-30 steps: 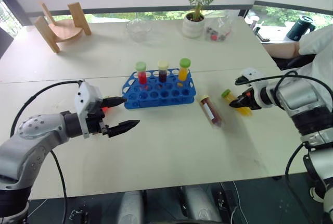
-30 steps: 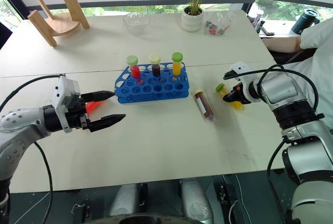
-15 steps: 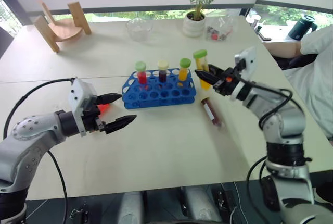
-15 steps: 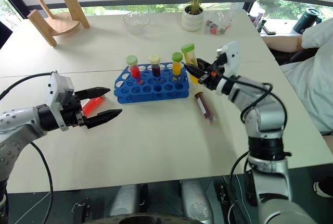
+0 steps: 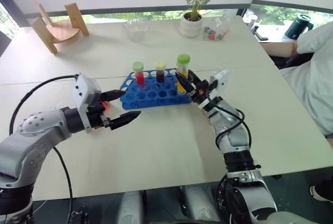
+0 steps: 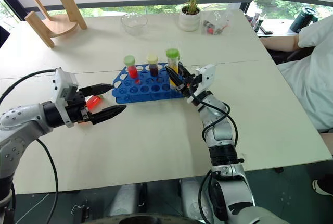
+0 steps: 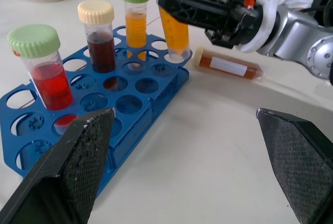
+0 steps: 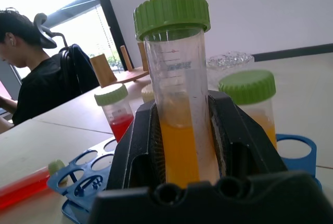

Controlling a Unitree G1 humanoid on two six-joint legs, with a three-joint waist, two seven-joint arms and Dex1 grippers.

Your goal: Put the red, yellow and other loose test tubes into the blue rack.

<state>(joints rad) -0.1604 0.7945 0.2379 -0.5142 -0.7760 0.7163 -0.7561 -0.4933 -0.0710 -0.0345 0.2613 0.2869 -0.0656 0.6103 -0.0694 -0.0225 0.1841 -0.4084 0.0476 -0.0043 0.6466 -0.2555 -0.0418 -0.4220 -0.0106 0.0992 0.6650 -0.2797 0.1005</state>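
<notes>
Tube with green cap and orange liquid [image 5: 182, 72], clamped upright in right claw [image 5: 186, 84], base at a hole on the near right corner of blue rack [image 5: 156, 91]. Probably light, rigid, slick plastic; best taken mid-barrel below the cap, as gripped now. Left claw [image 5: 120, 106] spread wide, empty, hovering beside the rack's left end. Red loose tube [image 6: 92, 102] flat on the surface [image 5: 171, 151] just behind that claw. Brown tube [image 7: 229, 66] flat beside the rack, plain from the left wrist; from the head hidden behind the right arm. Three tubes already racked.
</notes>
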